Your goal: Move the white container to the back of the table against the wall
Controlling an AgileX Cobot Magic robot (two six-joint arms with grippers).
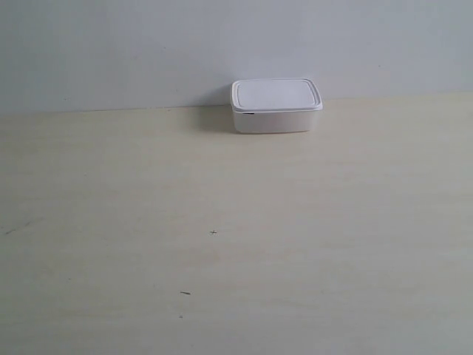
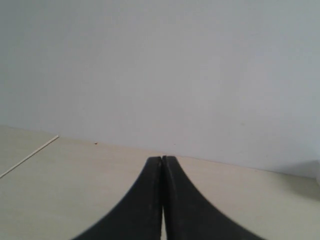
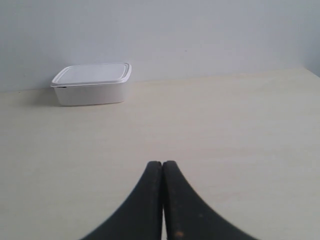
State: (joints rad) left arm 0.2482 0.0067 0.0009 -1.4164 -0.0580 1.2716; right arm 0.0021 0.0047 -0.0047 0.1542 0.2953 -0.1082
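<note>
The white container stands with its lid on at the back of the table, its far side up against the wall. The right wrist view shows the white container some way beyond my right gripper, which is shut with nothing between its black fingers. My left gripper is also shut and empty, pointing at the wall over bare table. Neither arm shows in the exterior view.
Tiny dark specks mark the pale table in the exterior view. A thin pale line crosses the table surface in the left wrist view. The table's side edge shows at the far side of the right wrist view.
</note>
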